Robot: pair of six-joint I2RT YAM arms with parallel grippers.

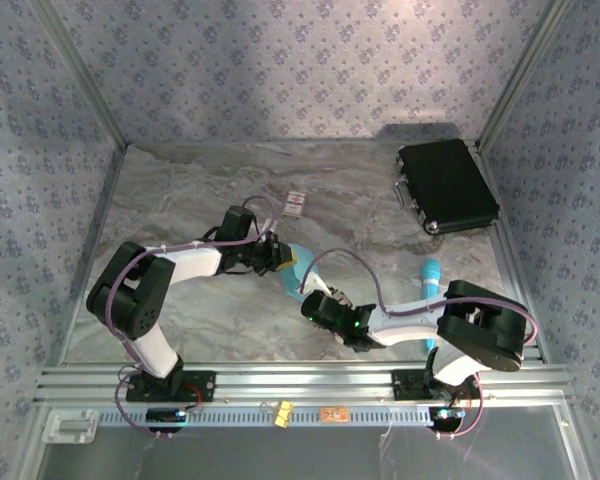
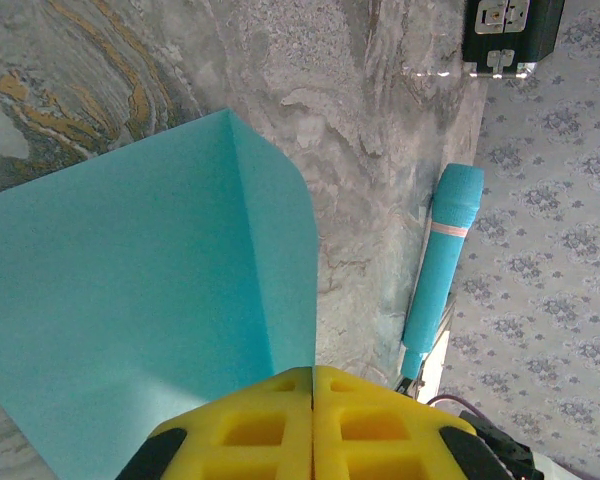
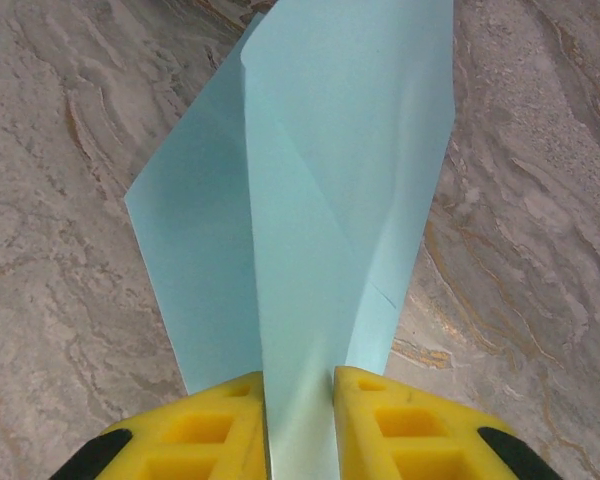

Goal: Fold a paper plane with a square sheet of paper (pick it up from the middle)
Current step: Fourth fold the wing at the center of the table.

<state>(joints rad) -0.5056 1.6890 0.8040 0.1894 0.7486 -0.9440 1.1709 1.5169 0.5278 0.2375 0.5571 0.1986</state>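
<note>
The light-blue square sheet of paper hangs creased between my two grippers over the middle of the marble table. My left gripper is shut on one edge of it. In the left wrist view the yellow fingers meet at the gripper, and the sheet spreads out to the left with a fold line. My right gripper is at the sheet's near end. In the right wrist view its jaws stand apart, with a folded strip of the sheet running between them.
A slim cyan stick lies right of the grippers, near the right arm; it also shows in the left wrist view. A black case sits at the back right. A small white card lies behind the grippers.
</note>
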